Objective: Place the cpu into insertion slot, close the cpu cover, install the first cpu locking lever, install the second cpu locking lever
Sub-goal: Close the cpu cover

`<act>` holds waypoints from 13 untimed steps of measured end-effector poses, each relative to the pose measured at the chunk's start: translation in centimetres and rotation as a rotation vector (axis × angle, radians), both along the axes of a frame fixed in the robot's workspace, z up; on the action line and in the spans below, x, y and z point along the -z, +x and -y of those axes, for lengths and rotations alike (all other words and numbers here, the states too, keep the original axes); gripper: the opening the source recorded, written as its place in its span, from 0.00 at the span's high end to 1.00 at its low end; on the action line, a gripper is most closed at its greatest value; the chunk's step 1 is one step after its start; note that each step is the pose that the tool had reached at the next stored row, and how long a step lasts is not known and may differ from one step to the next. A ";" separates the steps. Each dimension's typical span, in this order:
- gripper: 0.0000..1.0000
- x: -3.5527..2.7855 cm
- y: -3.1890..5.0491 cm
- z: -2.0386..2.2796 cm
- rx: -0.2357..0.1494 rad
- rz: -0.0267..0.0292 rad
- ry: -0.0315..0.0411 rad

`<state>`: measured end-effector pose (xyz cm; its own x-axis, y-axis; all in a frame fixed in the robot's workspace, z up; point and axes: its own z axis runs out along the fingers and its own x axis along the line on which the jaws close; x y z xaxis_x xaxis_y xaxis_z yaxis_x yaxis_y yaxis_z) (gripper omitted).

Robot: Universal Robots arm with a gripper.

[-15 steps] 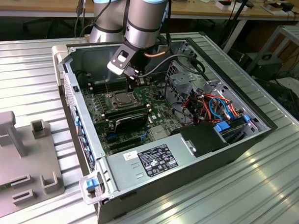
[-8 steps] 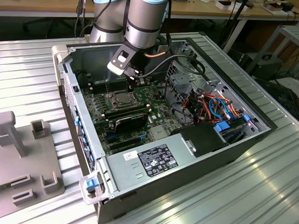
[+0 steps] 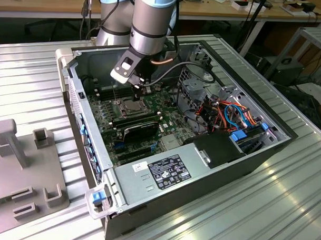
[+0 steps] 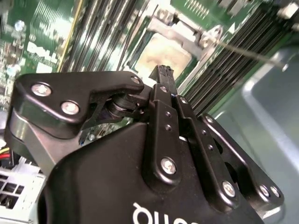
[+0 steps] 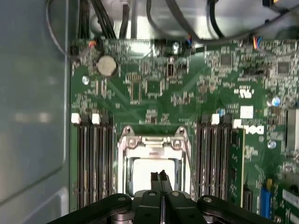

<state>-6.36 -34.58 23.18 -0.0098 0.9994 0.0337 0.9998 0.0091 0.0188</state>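
Note:
The cpu lies in the insertion slot on the green motherboard, its pale metal face showing through the window of the cpu cover. The cover's metal frame looks to lie flat around the chip. A thin locking lever stands up from one side of the socket, seen as a fine wire in the exterior view. My gripper hangs just above the chip's face, fingers pressed together with nothing between them. In the second wrist view my gripper hides the near part of the socket.
Long black memory slots flank the socket on both sides. A black expansion card lies just in front of it, with the power supply and cable bundles to the exterior view's right. The case wall stands close by. A grey fixture sits outside.

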 end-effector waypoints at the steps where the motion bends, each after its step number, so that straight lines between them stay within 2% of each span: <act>1: 0.89 0.11 -0.24 -0.01 0.000 0.0001 0.0002; 3: 0.89 0.32 -1.34 -0.15 0.000 0.0000 0.0001; 6: 0.89 0.73 -1.99 -0.23 0.000 0.0001 0.0000; 9: 0.89 1.15 -2.29 -0.26 0.000 0.0000 -0.0001; 13: 0.89 2.03 -2.43 -0.26 0.000 -0.0001 -0.0001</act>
<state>-8.79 -34.32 21.15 -0.0097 0.9994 0.0337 0.9998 0.0091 0.0187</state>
